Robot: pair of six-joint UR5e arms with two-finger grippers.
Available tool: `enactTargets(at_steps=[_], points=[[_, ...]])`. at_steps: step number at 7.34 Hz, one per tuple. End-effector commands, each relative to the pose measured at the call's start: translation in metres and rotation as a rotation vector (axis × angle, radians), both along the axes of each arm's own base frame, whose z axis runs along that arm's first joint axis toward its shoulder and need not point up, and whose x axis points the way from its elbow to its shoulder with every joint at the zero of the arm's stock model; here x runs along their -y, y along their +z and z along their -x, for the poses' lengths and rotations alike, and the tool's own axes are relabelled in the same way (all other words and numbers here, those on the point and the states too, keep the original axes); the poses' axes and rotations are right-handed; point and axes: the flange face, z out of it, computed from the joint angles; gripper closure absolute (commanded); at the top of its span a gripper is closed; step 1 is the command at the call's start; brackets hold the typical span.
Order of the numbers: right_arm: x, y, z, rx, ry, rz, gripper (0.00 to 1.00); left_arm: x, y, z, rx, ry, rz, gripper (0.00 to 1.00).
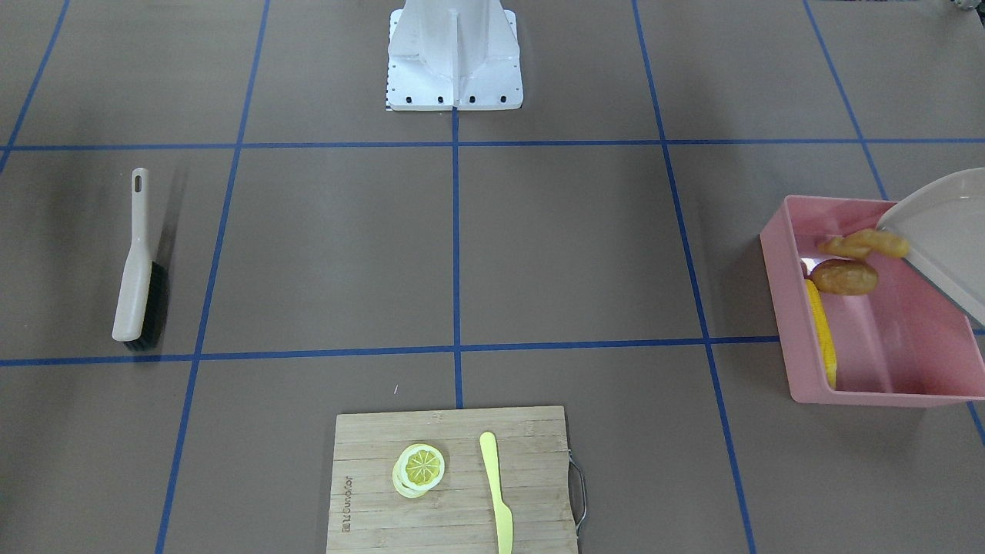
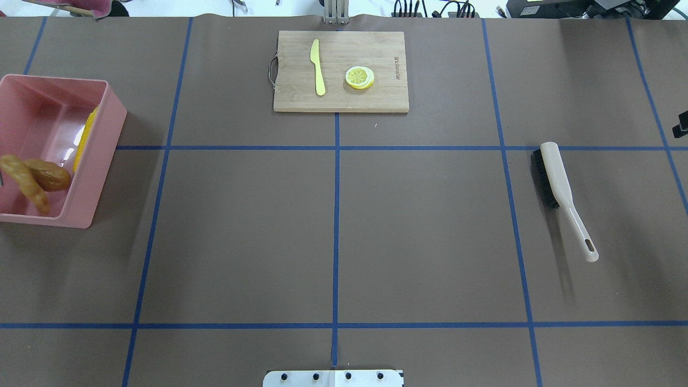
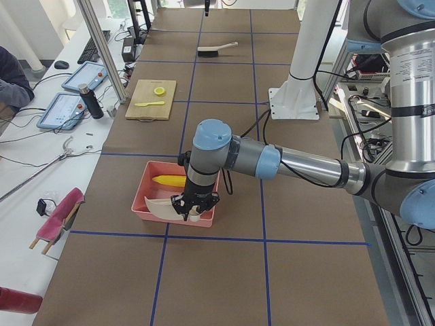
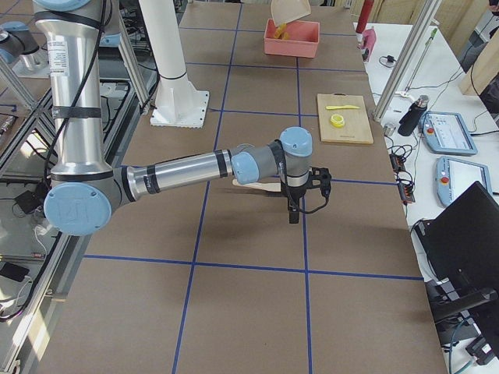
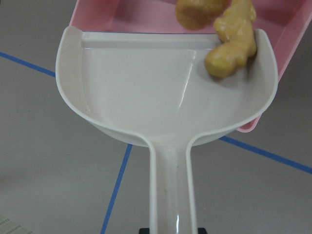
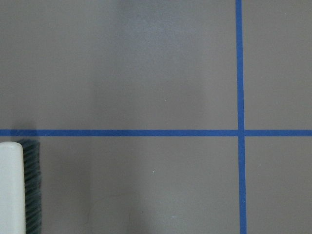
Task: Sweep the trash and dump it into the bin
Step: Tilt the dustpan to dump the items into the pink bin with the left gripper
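Note:
The pink bin (image 1: pixel 800 369) stands at the table's left end, also in the overhead view (image 2: pixel 99 161). The corn cob (image 1: pixel 819 331) lies inside along its wall. The potato (image 1: pixel 844 277) lies in the bin and the ginger root (image 1: pixel 866 244) is at the lip of the beige dustpan (image 1: pixel 943 231), which is tilted over the bin. In the left wrist view the ginger (image 5: pixel 234 41) touches the pan's rim (image 5: pixel 156 92) and the potato (image 5: pixel 197 12) is past it. My left gripper (image 3: pixel 192 212) is shut on the dustpan's handle. My right gripper (image 4: pixel 294 212) hovers near the brush; it is open.
A brush (image 2: pixel 559 188) lies flat on the table's right side, its end in the right wrist view (image 6: pixel 12 190). A wooden cutting board (image 2: pixel 301 97) at the far middle holds a lemon slice (image 2: pixel 359 77) and a yellow knife (image 2: pixel 317 67). The robot's base plate (image 2: pixel 333 378) is at the near edge.

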Motion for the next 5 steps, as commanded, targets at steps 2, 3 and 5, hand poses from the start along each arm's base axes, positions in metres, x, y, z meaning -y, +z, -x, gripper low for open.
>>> enactTargets(at_steps=[2, 3, 5], points=[[-0.026, 0.033, -0.026, 0.017, -0.039, -0.033, 0.00, -0.002, -0.007, 0.008, -0.010, 0.008, -0.022, 1.00], [-0.025, 0.037, -0.027, 0.005, -0.049, -0.049, 0.00, -0.004, -0.011, 0.002, -0.136, 0.009, -0.011, 1.00], [-0.023, 0.055, -0.025, 0.005, -0.047, 0.000, 0.00, 0.002, -0.030, -0.006, -0.333, -0.030, 0.025, 1.00]])
